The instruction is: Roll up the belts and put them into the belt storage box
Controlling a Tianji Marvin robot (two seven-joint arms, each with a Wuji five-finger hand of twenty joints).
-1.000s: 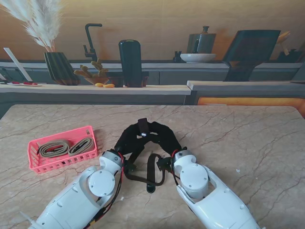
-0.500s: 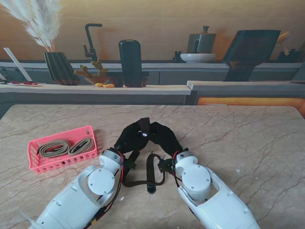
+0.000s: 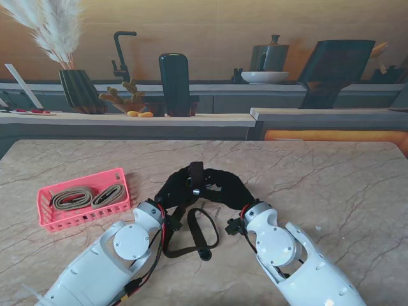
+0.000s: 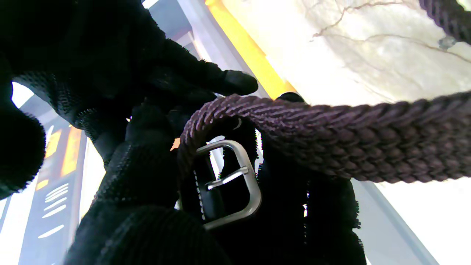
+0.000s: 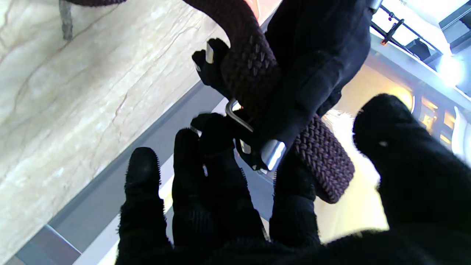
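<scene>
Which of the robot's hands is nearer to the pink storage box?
Left. The left hand works the dark belt just right of the pink storage box; the right hand is farther right, beyond the left hand.
</scene>
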